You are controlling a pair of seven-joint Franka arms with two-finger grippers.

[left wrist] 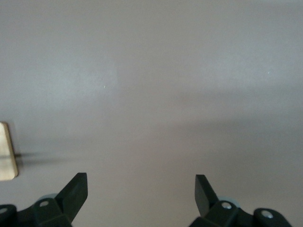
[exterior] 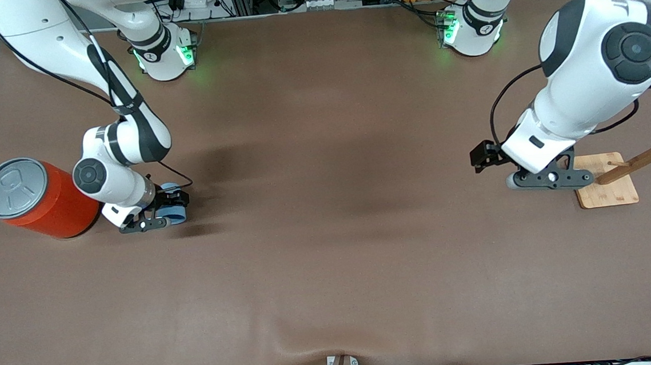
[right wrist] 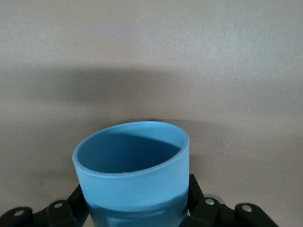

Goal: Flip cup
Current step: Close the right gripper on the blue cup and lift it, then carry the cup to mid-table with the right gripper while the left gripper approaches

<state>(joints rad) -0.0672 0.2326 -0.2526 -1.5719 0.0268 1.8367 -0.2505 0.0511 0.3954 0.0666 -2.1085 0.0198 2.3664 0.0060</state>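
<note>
Right wrist view showed the right gripper [right wrist: 137, 208] clamped on the cup [right wrist: 132, 175], one finger pressed against each side of its lower body and the open mouth facing up toward the wrist. In the front view the cup [exterior: 173, 203] sat at the right arm's end of the table [exterior: 331, 262], just beside the orange can [exterior: 34, 197]. The left gripper [left wrist: 142, 194] waited with fingers spread wide, high over bare table beside the wooden rack [exterior: 634, 169].
</note>
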